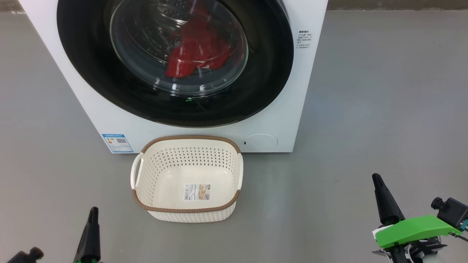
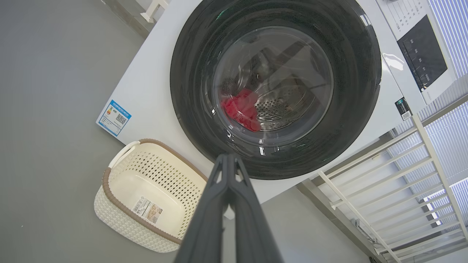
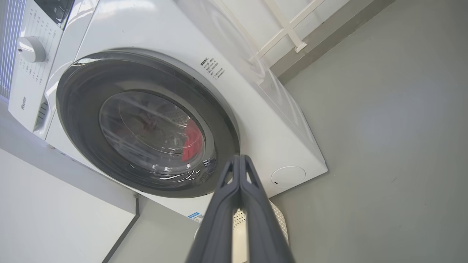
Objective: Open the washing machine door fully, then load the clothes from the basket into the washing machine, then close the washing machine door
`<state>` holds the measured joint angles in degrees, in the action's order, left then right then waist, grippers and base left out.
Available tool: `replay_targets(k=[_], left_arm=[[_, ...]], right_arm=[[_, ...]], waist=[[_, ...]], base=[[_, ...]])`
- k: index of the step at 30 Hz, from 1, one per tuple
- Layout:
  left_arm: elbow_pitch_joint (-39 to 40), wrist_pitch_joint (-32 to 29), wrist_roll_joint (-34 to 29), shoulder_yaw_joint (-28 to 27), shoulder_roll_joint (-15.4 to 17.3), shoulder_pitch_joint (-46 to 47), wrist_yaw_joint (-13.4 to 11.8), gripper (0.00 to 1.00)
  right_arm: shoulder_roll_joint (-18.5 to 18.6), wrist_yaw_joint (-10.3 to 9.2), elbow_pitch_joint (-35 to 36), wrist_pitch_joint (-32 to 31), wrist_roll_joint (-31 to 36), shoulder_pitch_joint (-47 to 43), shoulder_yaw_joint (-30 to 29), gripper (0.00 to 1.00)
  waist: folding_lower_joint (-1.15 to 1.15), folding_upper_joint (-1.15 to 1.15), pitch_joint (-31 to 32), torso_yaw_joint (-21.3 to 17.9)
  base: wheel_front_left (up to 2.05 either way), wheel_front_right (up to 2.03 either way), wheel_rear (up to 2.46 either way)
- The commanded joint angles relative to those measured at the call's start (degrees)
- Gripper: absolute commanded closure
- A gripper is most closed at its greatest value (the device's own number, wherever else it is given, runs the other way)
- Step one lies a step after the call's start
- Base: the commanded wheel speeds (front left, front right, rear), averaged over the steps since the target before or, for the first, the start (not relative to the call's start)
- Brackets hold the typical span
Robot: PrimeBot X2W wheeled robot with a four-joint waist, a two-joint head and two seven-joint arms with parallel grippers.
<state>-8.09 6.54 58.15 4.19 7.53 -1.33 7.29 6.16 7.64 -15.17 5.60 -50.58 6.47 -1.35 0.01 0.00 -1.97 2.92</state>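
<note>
Flanking basket (image 1: 190, 216): left pincer (image 1: 94, 212), right pincer (image 1: 376, 179)

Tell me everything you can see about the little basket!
The basket is small, rectangular and cream-white, and looks like plastic. Its walls are full of little holes, and a brown woven-look rim runs round the top. A white loop handle sits on each short side, and a label sticker lies on its bottom. It is empty and stands upright on the grey floor, right in front of the washing machine. Whether it touches the machine cannot be told.
</note>
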Motion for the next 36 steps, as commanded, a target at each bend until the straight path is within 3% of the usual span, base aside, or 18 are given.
replay_targets(k=[1, 36], left_arm=[[0.86, -0.43, 1.65, -1.53, 0.74, 2.96, 0.09, 1.00], [-2.46, -6.02, 18.19, -5.29, -1.36, 5.14, 0.14, 1.00]], right_arm=[[0.19, -0.07, 1.36, -0.32, -1.68, 0.72, -0.04, 1.00], [-1.48, -0.11, 1.25, -6.09, -21.32, 0.22, -2.55, 1.00]], waist=[[0.00, 0.00, 0.05, -0.07], [0.00, 0.00, 0.90, -1.47]], base=[[0.00, 0.00, 0.00], [0.00, 0.00, 0.00]])
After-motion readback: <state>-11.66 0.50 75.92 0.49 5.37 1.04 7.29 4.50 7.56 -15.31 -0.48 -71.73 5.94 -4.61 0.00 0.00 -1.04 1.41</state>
